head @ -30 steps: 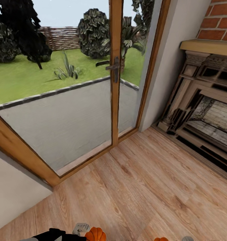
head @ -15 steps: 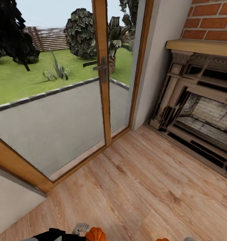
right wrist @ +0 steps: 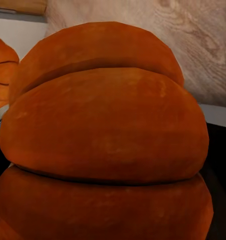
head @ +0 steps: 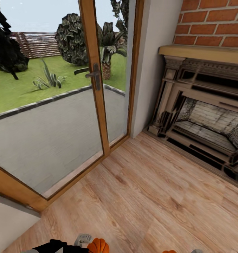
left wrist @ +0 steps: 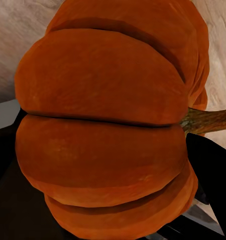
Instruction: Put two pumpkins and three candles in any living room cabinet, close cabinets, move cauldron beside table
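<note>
black left arm [head: 55, 246], pale grey fingers [head: 83, 240]

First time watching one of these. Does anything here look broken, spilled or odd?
Nothing stands out. The wood floor, glass door and fireplace look intact, and a pumpkin sits close before each wrist camera.

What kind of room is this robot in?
Probably a living room in a house: a carved stone fireplace under red brick wall, pale wood plank floor, and a wood-framed glass door facing a garden.

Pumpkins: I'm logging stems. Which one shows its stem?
The left gripper's pumpkin: its brown stem sticks out sideways. The right gripper's pumpkin shows ribs alone.
</note>
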Motion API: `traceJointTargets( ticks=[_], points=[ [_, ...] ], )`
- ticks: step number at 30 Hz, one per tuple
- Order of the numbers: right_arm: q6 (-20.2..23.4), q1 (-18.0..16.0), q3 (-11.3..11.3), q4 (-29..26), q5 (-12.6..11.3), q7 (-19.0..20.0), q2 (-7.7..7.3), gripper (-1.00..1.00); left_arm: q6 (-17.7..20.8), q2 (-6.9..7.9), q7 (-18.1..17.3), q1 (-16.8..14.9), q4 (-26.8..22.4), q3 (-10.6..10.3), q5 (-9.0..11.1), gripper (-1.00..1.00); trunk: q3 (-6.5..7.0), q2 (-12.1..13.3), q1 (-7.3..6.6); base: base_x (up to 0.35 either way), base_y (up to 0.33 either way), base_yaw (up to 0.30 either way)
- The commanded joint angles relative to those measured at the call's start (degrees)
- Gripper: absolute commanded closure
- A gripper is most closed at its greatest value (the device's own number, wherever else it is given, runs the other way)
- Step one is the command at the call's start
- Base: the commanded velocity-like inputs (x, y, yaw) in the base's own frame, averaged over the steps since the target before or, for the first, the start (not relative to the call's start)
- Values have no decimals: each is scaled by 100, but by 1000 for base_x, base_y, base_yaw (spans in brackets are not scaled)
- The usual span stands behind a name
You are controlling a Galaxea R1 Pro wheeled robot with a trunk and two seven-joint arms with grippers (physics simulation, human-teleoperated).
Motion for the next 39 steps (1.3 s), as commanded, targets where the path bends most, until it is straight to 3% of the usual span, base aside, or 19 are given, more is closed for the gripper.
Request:
traceJointTargets(
  ticks=[1,27,39],
  points=[
    [0,1,3,1,-1,-7,2,100,-3,-1,7,0,0,-5,-10,100,9,0,0,0,0,-157],
    [-12,3,3,9,-1,-99,6,100,3,-19,10,0,-9,-5,-10,100,235,0,0,0,0,-132],
    [-12,-1,3,10,-1,-99,6,100,-102,-32,173,0,36,-6,27,100,339,0,0,0,0,-128]
  ],
)
